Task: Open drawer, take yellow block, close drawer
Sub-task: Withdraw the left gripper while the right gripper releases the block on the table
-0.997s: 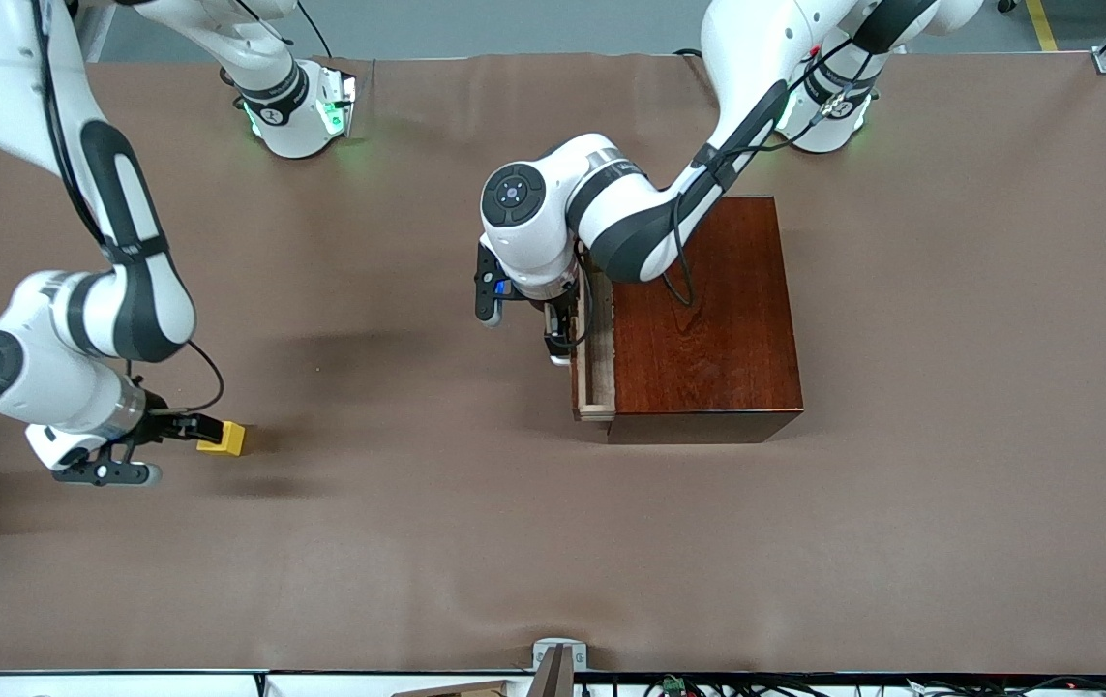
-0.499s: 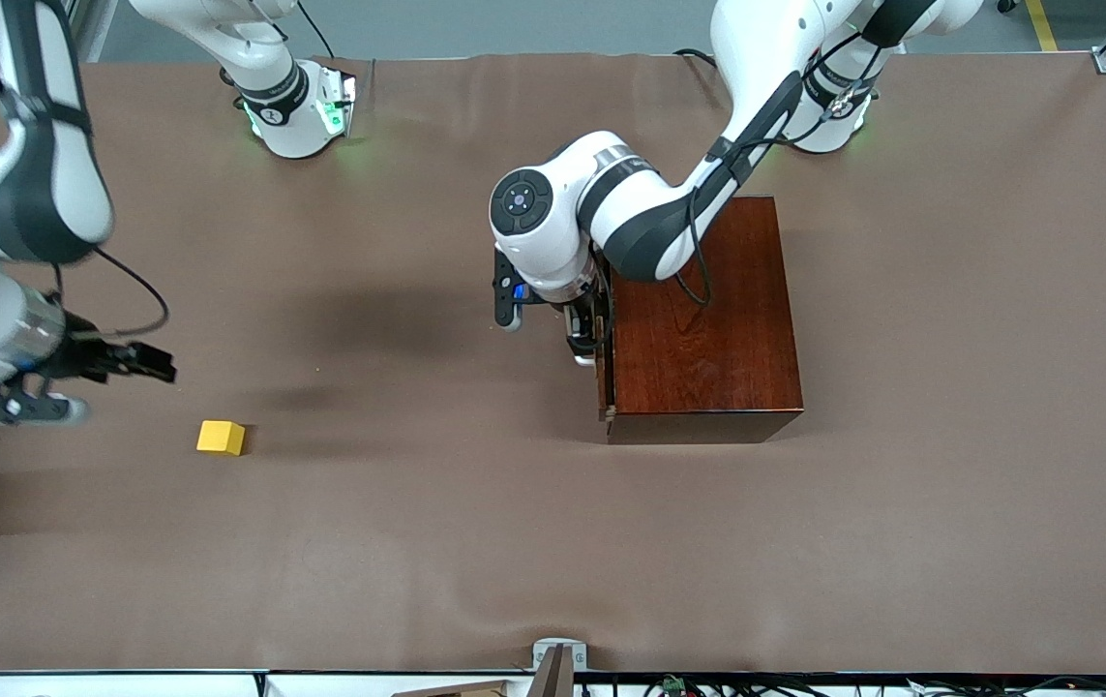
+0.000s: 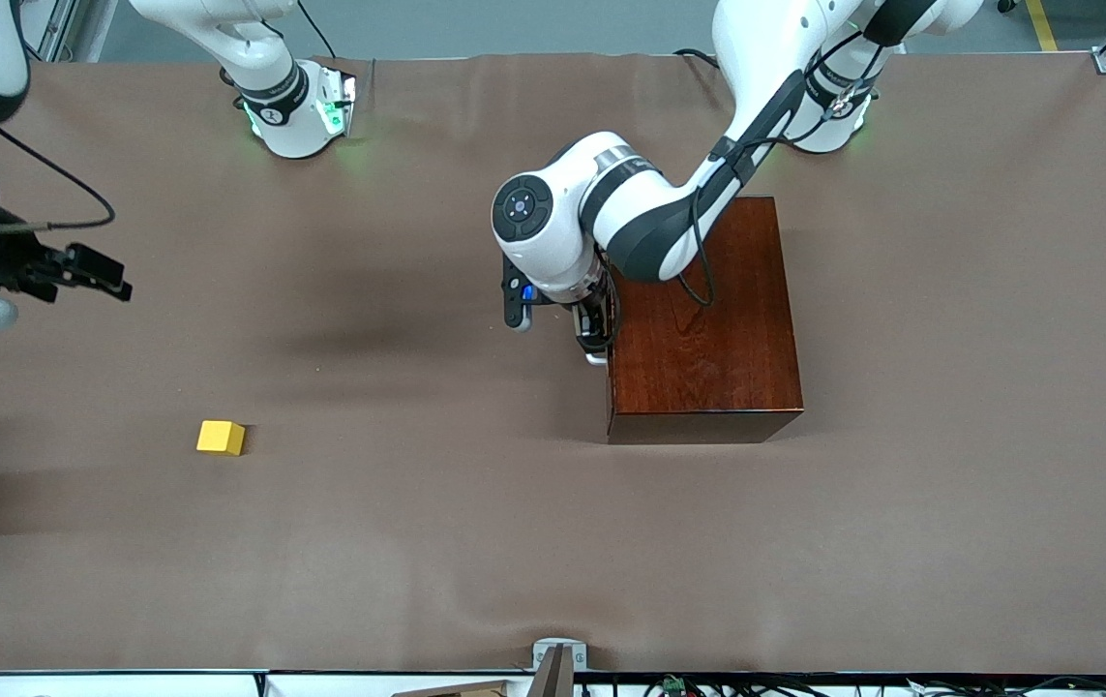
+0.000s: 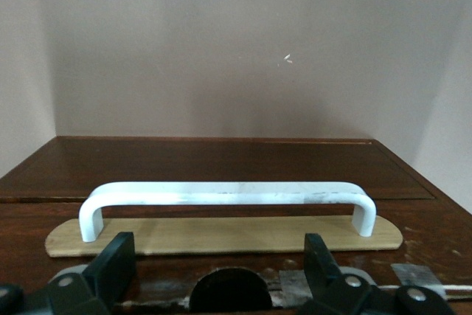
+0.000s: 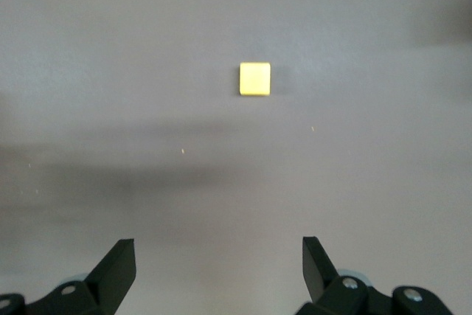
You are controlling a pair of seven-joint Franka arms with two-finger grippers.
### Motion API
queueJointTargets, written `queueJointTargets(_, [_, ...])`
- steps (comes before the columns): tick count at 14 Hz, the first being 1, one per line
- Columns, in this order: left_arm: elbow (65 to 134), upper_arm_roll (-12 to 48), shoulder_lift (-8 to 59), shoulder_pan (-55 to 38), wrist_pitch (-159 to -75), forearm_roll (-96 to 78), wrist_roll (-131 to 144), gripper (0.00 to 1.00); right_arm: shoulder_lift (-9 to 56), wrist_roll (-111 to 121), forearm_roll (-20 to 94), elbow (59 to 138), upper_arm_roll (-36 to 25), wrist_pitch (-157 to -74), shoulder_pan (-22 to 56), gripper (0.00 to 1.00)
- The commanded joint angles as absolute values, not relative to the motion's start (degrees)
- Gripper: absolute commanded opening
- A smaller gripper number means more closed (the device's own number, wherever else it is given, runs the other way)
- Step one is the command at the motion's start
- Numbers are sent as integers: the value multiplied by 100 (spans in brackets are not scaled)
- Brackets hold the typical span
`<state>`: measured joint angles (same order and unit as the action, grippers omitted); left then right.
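The yellow block (image 3: 221, 438) lies alone on the brown cloth toward the right arm's end of the table; in the right wrist view the yellow block (image 5: 254, 79) is well ahead of the fingers. My right gripper (image 3: 107, 276) hangs open and empty high over the cloth, away from the block; in its own view the right gripper (image 5: 217, 263) holds nothing. The drawer (image 4: 428, 230) sits flush in the mahogany box (image 3: 707, 319). My left gripper (image 3: 596, 339) is at the drawer front by the white handle (image 4: 225, 201). The left gripper (image 4: 217, 263) is open.
Both arm bases (image 3: 296, 116) stand along the edge farthest from the front camera. The left arm's forearm (image 3: 669, 218) reaches over the box top. A small bracket (image 3: 557, 658) sits at the table's near edge.
My right gripper moved away from the yellow block, rose and drew back toward its base. My left gripper pushed the drawer in until it stood shut.
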<state>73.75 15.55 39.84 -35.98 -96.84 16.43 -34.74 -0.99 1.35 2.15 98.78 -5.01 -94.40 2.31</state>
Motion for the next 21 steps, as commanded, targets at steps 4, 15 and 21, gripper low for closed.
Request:
queueJointTargets(4, [7594,1512,3788,-3638,-9387,1741,-3411,100,-105,-105,97,9527,-501,-9114,-25,100])
queueJointTargets(15, [7110,1354,2296,-2991,-9617,1277,-423,100,-211,-35,123,9519,-448,-8956,-35,100])
queueJointTargets(21, [7216,1380,1486,-1295,-8727,1099,-422,100,-202,0,114,9519,-448,-8938,17,100])
